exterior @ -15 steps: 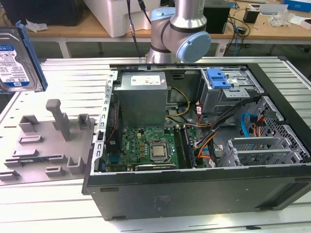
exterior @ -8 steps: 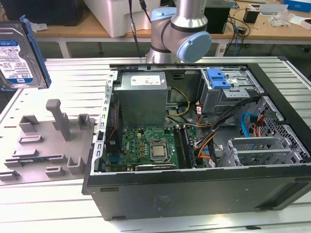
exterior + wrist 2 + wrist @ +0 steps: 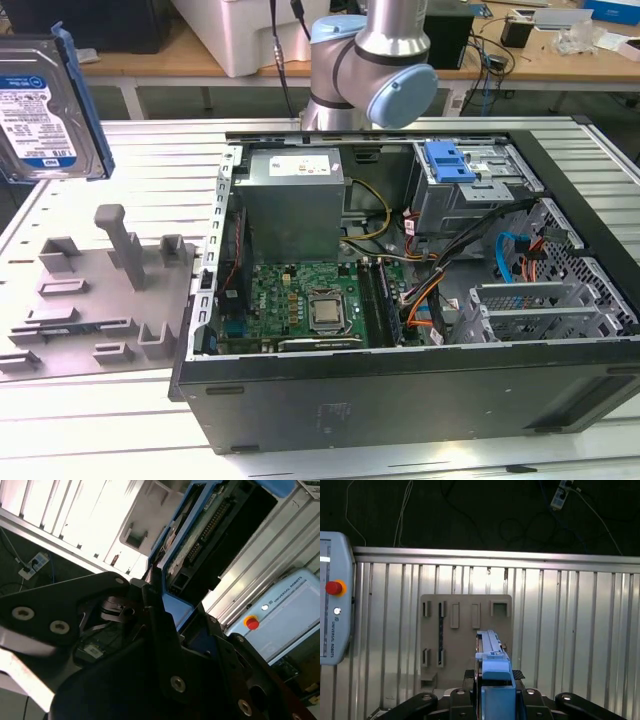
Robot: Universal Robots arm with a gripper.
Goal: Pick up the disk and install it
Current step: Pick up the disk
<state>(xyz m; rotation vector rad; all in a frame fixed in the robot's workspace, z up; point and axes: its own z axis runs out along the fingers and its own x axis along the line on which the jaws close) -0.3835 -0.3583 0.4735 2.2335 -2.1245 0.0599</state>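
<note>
- Pincer (image 3: 496, 702) first: in the first wrist view I see its black fingers pressed together on either side of the blue frame, pinching the disk, a flat silver hard drive with a white-and-blue label clipped in a blue plastic carrier.
- At the exterior view's far left, the disk (image 3: 38, 110) hangs raised above the ribbed aluminium table (image 3: 150, 140). It stands on edge with its label towards the camera and its long axis roughly upright, a little tilted.
- Below it, and slightly towards the exterior view's right, lies the grey moulded fixture plate with upright posts and slots (image 3: 100, 290). The disk is clear of the plate, not touching it.
- Further to the exterior view's right sits the open black computer tower case (image 3: 590, 200), lying on its side, with a green motherboard (image 3: 300, 300) inside.
- At the far right inside the case is the grey metal drive cage (image 3: 470, 200), with a blue plastic latch (image 3: 450, 160) on the separate metal bay behind it.
- I judge this the relation that matters: the cage lies well apart from the held disk, across the case to the exterior view's right and lower down.
</note>
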